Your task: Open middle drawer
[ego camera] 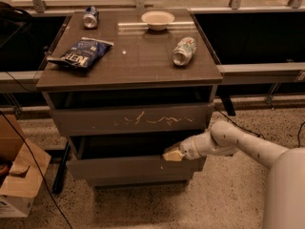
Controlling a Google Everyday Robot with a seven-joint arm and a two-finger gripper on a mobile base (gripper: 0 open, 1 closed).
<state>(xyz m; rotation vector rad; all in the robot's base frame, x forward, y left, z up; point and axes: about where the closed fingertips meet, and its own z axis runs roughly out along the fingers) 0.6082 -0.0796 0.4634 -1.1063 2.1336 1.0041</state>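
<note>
Speckled floor fills the foreground, with a cardboard box [19,175] well off to the left of the hand. From the lower right the pale arm [238,144] reaches in toward the cabinet, and the hand [172,154] sits at the top edge of the middle drawer [128,167], toward its right end. I cannot tell whether the hand is open or closed, or whether it truly hooks that edge or only rests against it.

The middle drawer lies just below and to the left of the hand. Its long axis runs left to right, roughly along the line of the arm. A dark gap shows directly above it, so it looks to be already slid out a little. The pull it needs is, by my reading, straight out of the cabinet toward the near floor, square to the long front panel. A hold this far from the centre may skew the drawer.

Above the hand is the scratched top drawer [95,120]. Higher and farther back, the counter [138,66] carries a chip bag [82,52], a can [183,50] on its side and a bowl [157,19].
</note>
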